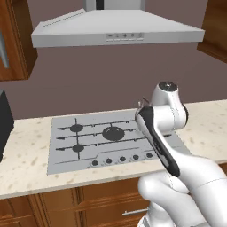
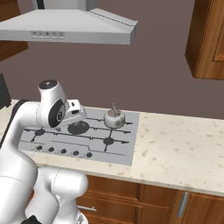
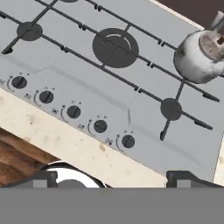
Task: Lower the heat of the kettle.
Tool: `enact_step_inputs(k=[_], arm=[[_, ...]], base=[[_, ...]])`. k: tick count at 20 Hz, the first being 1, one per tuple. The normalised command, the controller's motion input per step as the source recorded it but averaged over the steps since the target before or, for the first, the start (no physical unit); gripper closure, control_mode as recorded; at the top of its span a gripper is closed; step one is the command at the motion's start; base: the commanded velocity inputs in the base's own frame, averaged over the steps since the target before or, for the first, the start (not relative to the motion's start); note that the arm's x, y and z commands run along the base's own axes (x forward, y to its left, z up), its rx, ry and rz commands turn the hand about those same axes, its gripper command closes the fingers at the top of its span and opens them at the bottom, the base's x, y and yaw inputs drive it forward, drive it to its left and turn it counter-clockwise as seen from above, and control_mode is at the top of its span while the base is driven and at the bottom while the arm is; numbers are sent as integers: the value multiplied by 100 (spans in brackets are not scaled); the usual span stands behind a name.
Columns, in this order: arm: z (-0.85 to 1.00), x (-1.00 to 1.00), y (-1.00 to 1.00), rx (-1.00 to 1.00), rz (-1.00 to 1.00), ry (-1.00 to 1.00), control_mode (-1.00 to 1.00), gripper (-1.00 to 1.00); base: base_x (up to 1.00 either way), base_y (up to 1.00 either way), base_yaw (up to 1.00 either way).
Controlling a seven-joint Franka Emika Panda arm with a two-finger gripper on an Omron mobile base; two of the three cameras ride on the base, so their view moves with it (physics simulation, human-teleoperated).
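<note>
The small silver kettle (image 2: 114, 118) stands on the back right burner of the grey cooktop (image 2: 122, 151). From the hand camera the kettle (image 3: 199, 54) is at the upper right. In the left base view my arm hides most of it. A row of several black knobs (image 3: 73, 111) runs along the cooktop's front edge, the rightmost knob (image 3: 127, 141) nearest the kettle's side. My gripper (image 3: 114, 180) hovers above the counter's front edge, short of the knobs. It is open, its fingertips (image 3: 41, 179) wide apart with nothing between them.
A grey range hood (image 1: 117, 31) hangs over the cooktop (image 1: 71, 148). The speckled beige counter (image 2: 183, 144) stretches to the right. Wooden cabinets (image 2: 210, 39) hang at the upper right, and a black appliance (image 1: 4, 119) stands at the left end.
</note>
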Motion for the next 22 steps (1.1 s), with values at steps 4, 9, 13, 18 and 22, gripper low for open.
enact_step_inputs(k=[4, 9, 13, 18, 22], arm=[[-37, 26, 17, -32, 33, 23, -100, -100], [-39, 32, 7, -17, 31, 21, -100, -100], [-37, 21, 0, 0, 29, 12, -100, -100], [-37, 5, 0, 2, 22, 6, -100, -100], [-39, 0, 0, 6, 14, 0, -100, -100]], base=[[0, 0, 0], [0, 0, 0], [0, 0, 0], [0, 0, 0], [0, 0, 0]])
